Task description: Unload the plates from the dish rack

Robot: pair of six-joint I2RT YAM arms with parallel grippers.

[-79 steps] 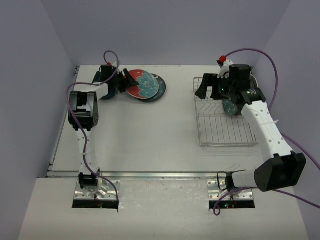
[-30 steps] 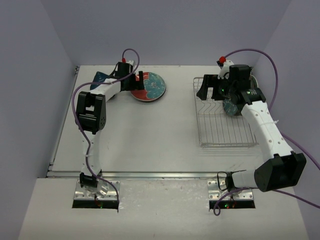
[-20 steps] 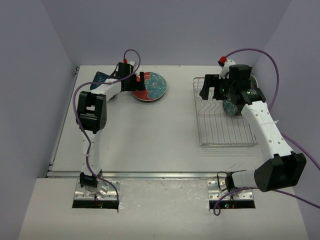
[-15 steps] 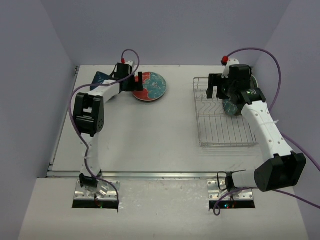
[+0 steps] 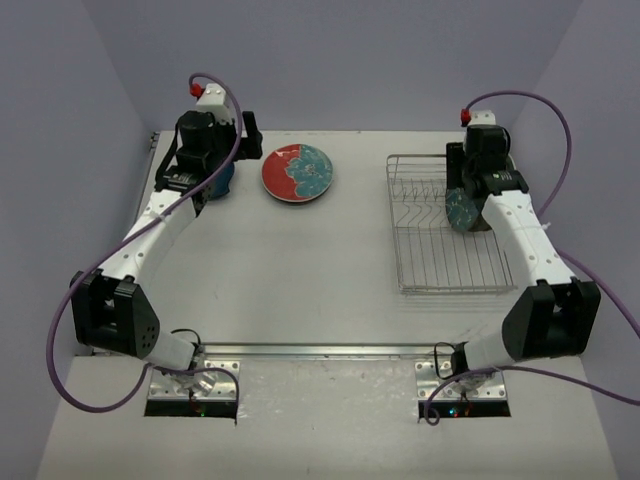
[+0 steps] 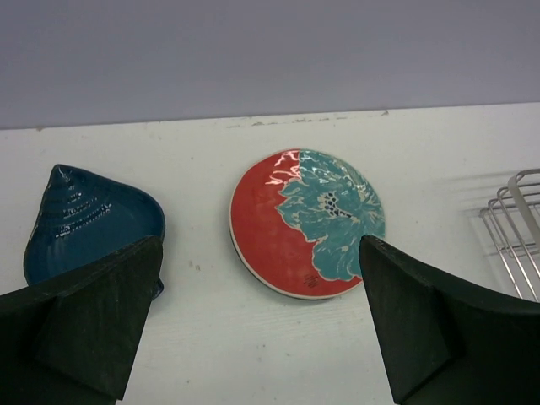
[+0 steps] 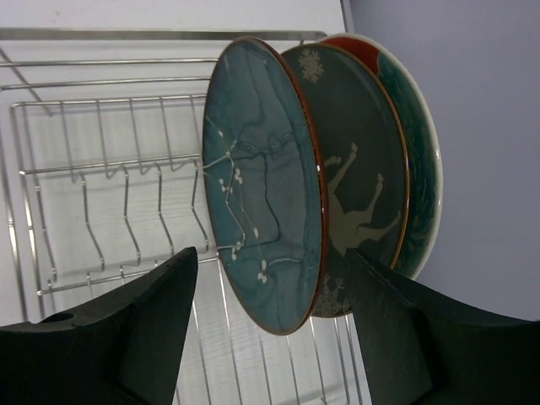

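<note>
Right claw (image 7: 268, 333): spread wide, grasping nothing, aimed into the dish rack (image 7: 101, 110). Standing on edge there, close-packed at frame right: a teal branch-pattern plate (image 7: 261, 194) in front, a dark deer plate (image 7: 363, 169), and a pale-rimmed plate (image 7: 419, 152) rearmost.

Risk: a closing grip may catch two rims, or knock neighbours against the tines (image 7: 126, 198).

Left claw (image 6: 261, 337): released, empty, over the red-and-teal plate (image 6: 308, 224) lying flat at frame centre.

Bench (image 5: 300, 270): white, matte. Walls (image 5: 330, 60): plain lavender.

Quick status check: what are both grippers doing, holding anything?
Left gripper: open, holding nothing.
Right gripper: open, holding nothing, fingers either side of the front one of the plates in the dish rack.
</note>
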